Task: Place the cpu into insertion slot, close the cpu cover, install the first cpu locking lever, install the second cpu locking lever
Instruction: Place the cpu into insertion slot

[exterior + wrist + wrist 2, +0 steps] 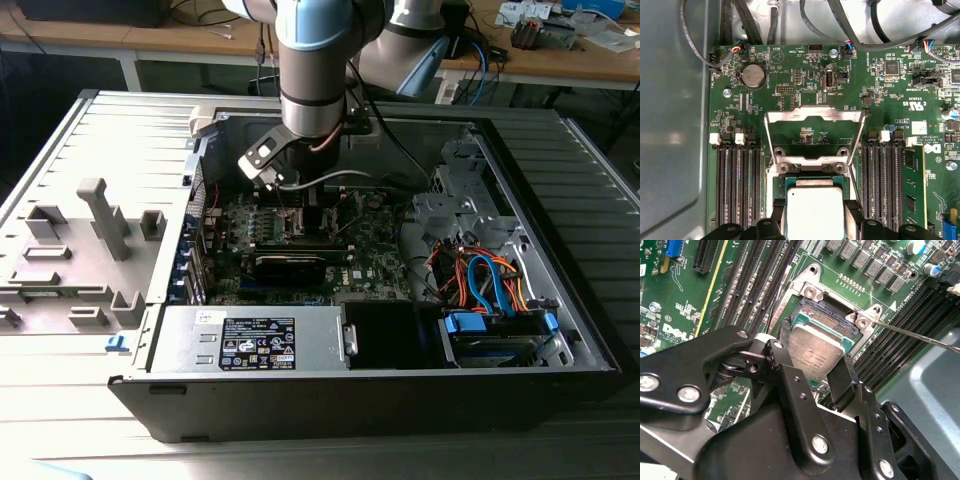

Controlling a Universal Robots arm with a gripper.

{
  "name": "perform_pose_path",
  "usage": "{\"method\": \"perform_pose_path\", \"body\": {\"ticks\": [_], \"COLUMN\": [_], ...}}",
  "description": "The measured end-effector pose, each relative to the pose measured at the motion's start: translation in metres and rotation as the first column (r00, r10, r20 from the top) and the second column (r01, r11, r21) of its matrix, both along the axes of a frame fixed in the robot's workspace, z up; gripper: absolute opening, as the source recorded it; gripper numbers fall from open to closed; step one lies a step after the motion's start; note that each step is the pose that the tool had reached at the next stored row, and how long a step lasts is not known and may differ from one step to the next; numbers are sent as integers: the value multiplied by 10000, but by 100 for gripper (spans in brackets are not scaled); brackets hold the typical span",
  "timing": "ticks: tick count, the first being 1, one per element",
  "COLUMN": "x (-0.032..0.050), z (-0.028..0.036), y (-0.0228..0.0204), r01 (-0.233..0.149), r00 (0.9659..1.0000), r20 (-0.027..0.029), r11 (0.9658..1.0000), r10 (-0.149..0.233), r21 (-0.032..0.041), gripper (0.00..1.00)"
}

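My gripper point(812, 371) is shut on the cpu point(815, 352), a flat silver-topped square chip held by two opposite edges between the black fingers point(776, 351). The chip sits right over the insertion slot point(826, 321), whose dark contact field and silver rim show past the chip's far edge; I cannot tell whether it touches. In the first wrist view the cpu point(815, 212) is directly in front of the cpu cover point(812, 114), which stands swung open over the green board. A thin locking lever point(920, 337) sticks out beside the slot. In the exterior view the gripper point(300, 205) is low inside the case.
Black memory slots point(737, 185) flank the socket on both sides, one with a module point(912, 185). The open computer case point(560, 300) holds a power supply point(260, 340), a bundle of orange and blue cables point(485, 280) and a long black card point(295, 265).
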State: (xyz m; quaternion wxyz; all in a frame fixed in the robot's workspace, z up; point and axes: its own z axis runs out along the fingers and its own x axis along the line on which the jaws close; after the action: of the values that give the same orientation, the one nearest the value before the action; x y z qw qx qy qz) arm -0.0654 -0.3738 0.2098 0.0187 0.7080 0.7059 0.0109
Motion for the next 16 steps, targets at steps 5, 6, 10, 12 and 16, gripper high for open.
{"method": "perform_pose_path", "body": {"ticks": [5,6,10,12,16], "x": [6,7,9,10,10], "z": [-10,-13,-20,-24,-32], "y": [0,0,0,0,0], "r01": [32,41,64,72,89], "r00": [10000,10000,10000,10000,10000], "r20": [0,1,1,1,0], "r11": [10000,10000,10000,10000,10000], "r10": [-32,-41,-64,-72,-89], "r21": [1,1,2,1,1], "gripper": [55,55,55,55,55]}}
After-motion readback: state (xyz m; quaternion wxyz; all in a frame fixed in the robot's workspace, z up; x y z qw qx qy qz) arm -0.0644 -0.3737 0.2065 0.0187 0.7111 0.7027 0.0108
